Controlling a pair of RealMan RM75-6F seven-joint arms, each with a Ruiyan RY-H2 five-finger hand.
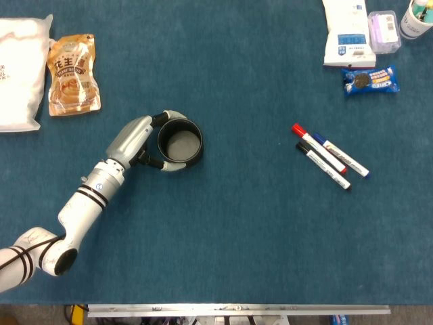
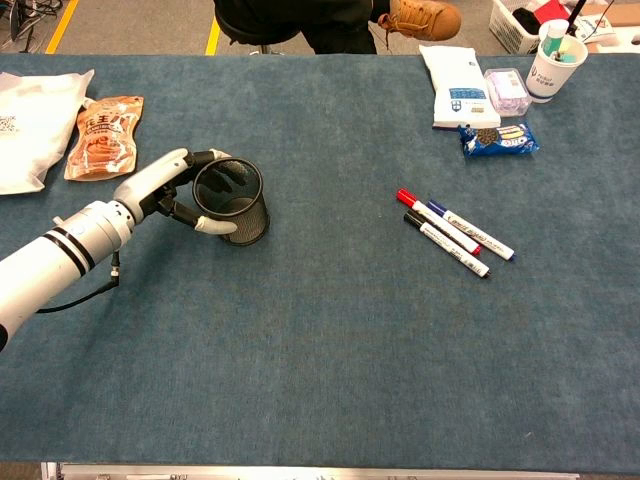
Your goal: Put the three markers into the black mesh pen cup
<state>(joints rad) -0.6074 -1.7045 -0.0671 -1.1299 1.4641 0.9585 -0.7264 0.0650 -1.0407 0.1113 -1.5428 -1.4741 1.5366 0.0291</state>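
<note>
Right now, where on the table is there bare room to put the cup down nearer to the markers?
The wide strip of blue cloth between the black mesh cup, which the left hand wraps, and the three markers is bare. The near half of the table is also free. The far right corner is crowded: a cookie pack and boxes.

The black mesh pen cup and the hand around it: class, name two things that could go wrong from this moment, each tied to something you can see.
1. The left hand wraps the upright black mesh pen cup from one side only; a push or uneven squeeze could tip or slide it.
2. The three markers lie far across the table, touching side by side. Picking one may roll or drag its neighbours.
</note>
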